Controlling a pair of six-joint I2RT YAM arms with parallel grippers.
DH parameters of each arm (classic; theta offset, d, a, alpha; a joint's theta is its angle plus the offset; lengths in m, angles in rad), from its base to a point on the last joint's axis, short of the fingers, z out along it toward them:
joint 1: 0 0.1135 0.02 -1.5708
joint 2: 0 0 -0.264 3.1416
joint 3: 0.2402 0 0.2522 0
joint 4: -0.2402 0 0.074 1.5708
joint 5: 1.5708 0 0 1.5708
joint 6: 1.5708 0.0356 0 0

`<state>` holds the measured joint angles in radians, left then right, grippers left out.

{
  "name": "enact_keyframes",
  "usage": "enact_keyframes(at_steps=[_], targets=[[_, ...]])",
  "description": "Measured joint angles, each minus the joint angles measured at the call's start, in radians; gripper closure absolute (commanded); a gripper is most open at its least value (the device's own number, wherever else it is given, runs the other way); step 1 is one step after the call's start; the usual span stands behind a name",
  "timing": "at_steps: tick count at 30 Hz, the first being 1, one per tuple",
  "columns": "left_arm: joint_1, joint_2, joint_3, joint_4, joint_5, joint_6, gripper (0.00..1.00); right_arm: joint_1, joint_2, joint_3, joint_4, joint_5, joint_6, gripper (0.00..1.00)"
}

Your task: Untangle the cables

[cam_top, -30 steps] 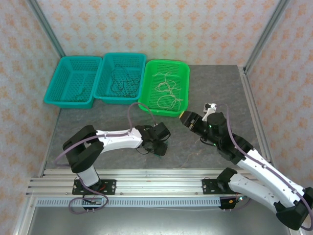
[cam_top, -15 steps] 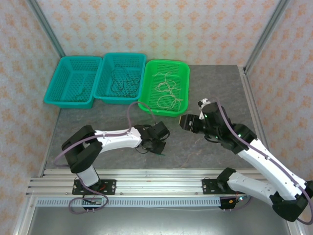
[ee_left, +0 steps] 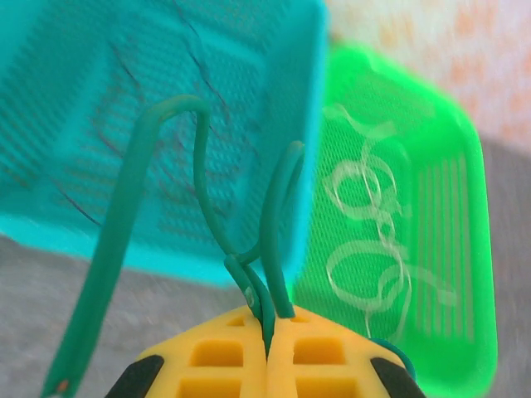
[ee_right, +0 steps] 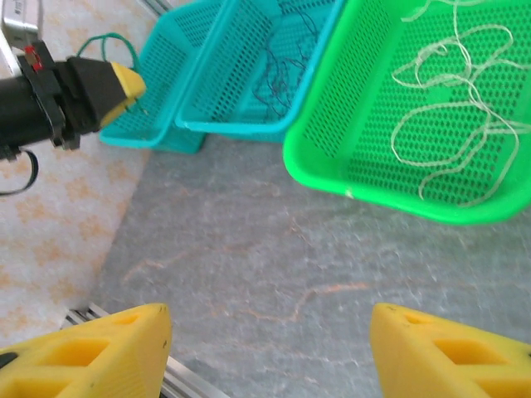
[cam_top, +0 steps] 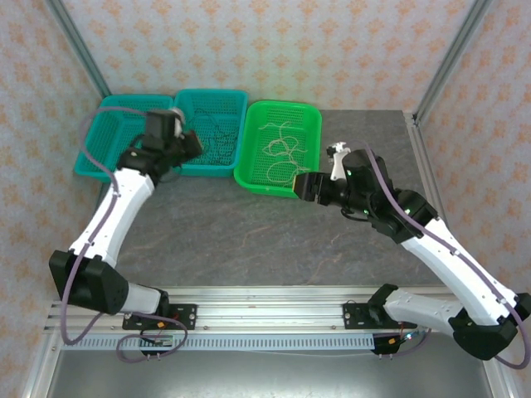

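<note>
In the top view, the left gripper [cam_top: 191, 143] sat in the upper left of the frame, over the seam between the left teal basket [cam_top: 93, 156] and the middle teal basket [cam_top: 212, 94]. Its wrist view showed the yellow jaws pressed together and clamped on a green cable [ee_left: 274, 215]. The cable rose out of the pinch in two loops towards the top of the frame. One thicker strand ran down to the lower left corner. The right wrist view caught the same cable as a small loop above the yellow tip, at the upper left.

Dark cables [cam_top: 216, 137] lay bunched in the middle teal basket. Cream-white cables [cam_top: 282, 149] lay in loose loops inside the green basket [cam_top: 314, 124], right of centre at the top of the frame.

The right gripper [cam_top: 305, 186] hung near the middle of the top view, just at the green basket's lower edge. Its wrist view showed the fingers well apart with nothing between them, above the grey table [cam_top: 249, 240].
</note>
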<state>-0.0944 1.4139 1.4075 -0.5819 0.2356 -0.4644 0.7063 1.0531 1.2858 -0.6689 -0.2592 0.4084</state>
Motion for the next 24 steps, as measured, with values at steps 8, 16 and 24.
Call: enact_keyframes(at_steps=[8,16,24], targets=[[0.307,0.345,0.346,-0.071,-0.017,-0.068,1.0,0.0,0.027,0.027,0.041,0.031,0.032,0.26],[0.454,0.772,0.726,-0.264,-0.032,-0.112,0.88,-0.003,-0.077,-0.02,0.036,0.125,0.095,0.01],[0.507,0.913,0.807,-0.382,-0.01,-0.102,0.42,-0.051,-0.208,-0.121,0.031,0.148,0.161,0.01]])
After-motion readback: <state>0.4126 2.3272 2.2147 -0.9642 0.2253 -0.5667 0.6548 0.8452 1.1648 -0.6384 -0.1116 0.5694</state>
